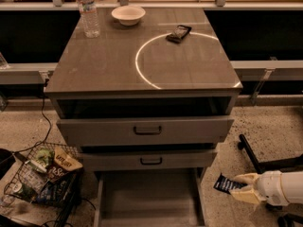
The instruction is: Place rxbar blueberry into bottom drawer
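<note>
My gripper (240, 187) comes in from the lower right, low beside the cabinet's right side. It is shut on the rxbar blueberry (226, 183), a dark blue wrapper with white lettering that sticks out to the left of the fingers. The bottom drawer (149, 197) is pulled open under the two upper drawers and shows a plain grey floor with nothing on it. The bar hangs just right of the drawer's right wall, outside it.
On the cabinet top stand a water bottle (88, 12), a white bowl (128, 14) and a dark bar wrapper (179, 33). A wire basket (45, 178) of snack bags sits on the floor at the left. A black leg (250, 154) lies at the right.
</note>
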`<state>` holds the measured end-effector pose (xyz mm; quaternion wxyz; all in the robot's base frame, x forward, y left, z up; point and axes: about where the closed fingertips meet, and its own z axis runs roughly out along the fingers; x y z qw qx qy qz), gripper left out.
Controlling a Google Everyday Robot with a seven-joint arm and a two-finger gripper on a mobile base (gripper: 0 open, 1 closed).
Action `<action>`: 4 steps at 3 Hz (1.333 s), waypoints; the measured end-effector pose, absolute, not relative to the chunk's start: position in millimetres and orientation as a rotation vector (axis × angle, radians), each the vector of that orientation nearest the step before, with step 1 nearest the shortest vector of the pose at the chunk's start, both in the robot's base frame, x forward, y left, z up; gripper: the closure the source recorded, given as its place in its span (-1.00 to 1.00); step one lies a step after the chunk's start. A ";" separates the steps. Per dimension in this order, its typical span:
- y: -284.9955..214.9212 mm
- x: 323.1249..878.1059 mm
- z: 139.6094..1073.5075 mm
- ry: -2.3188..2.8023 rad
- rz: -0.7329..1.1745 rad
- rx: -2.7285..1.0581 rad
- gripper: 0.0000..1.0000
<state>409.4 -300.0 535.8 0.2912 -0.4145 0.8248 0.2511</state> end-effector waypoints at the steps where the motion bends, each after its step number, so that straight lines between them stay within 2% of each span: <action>1: -300.0 409.4 535.7 2.199 0.670 -1.105 1.00; 2: -272.8 409.5 496.8 2.219 0.757 -1.064 1.00; 4: -176.0 380.9 377.0 2.266 1.029 -0.957 1.00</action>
